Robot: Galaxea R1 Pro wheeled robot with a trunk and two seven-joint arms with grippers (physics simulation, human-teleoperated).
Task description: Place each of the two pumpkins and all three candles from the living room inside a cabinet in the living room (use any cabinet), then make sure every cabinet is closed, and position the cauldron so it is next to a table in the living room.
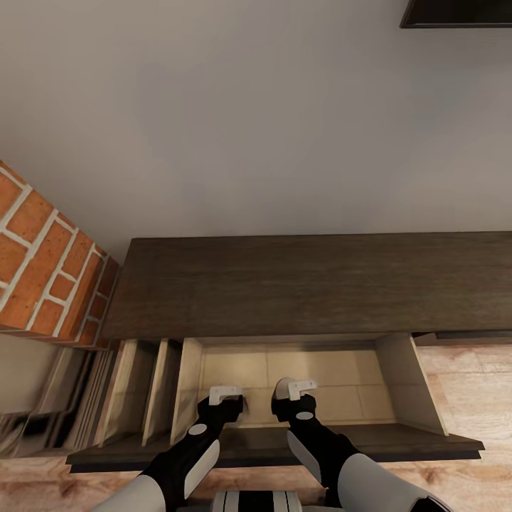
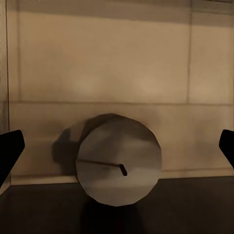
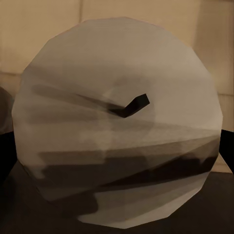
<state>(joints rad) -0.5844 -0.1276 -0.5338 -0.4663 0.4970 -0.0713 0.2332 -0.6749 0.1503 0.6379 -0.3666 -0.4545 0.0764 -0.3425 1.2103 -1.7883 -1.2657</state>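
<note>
The long dark-brown cabinet (image 1: 284, 284) stands against the wall with one drawer (image 1: 334, 387) pulled out toward me. Both grippers reach down into it. My left gripper (image 1: 226, 402) is open, its fingertips (image 2: 9, 151) wide apart. A tan candle (image 2: 118, 158) with a dark wick sits on the drawer's pale floor beyond them, apart from both. My right gripper (image 1: 295, 402) holds a second candle (image 3: 122, 126). That candle is very close, wick end toward the camera, between fingers (image 3: 228, 148) that stand just as wide. The pumpkins, cauldron and table are out of view.
A red brick wall (image 1: 43, 270) juts out left of the cabinet. Left of the open drawer are narrow upright dividers (image 1: 135, 391). The dark drawer front (image 1: 398, 444) lies across just before my arms. Wooden floor (image 1: 469, 384) shows at the right, and a dark frame (image 1: 455, 13) hangs high on the wall.
</note>
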